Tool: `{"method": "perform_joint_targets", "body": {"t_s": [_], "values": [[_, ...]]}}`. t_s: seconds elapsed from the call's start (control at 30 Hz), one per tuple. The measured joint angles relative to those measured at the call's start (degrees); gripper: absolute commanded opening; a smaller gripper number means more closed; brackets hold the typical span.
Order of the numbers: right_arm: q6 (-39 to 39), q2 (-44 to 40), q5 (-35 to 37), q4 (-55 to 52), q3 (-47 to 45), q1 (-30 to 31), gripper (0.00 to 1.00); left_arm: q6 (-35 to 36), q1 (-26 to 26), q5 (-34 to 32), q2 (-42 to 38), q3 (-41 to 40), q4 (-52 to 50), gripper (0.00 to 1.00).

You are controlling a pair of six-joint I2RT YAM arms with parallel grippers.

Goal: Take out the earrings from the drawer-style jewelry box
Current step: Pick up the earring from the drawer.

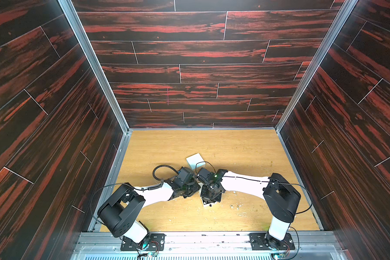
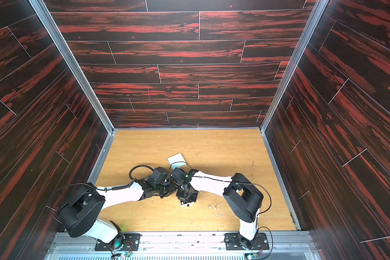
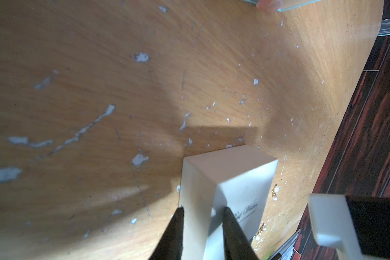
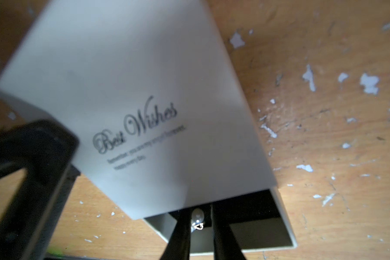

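The jewelry box (image 4: 144, 90) is clamped at mid-table, with one earring (image 4: 197, 220) framed in its open drawer (image 4: 257, 209).
The box wall is pinched tight by the left gripper (image 3: 203, 209). The right gripper (image 4: 198, 209) is narrowly parted around the earring; whether it is gripped cannot be told. Other earrings (image 3: 275, 192) are seen on the table (image 1: 167, 146), right of the box.

"What's this space closed in with?"
"Dark wood-grain panels (image 1: 189, 51), black streaked with red, on three sides. Aluminium corner posts (image 1: 92, 63) join them."
"And the surface below?"
"A pale oak-look board (image 1: 167, 144), brightly lit and scuffed, with white chips (image 3: 141, 57) flaked out of the finish. A metal rail (image 1: 212, 240) edges the near side."
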Motion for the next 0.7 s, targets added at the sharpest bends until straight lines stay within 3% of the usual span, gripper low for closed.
{"method": "perform_joint_targets", "body": {"t_s": [0.7], "values": [[-0.24,0.09,0.15,-0.52,2.14,-0.28,0.10,0.02,0.00,0.20,0.09,0.00,0.13,0.32]]}}
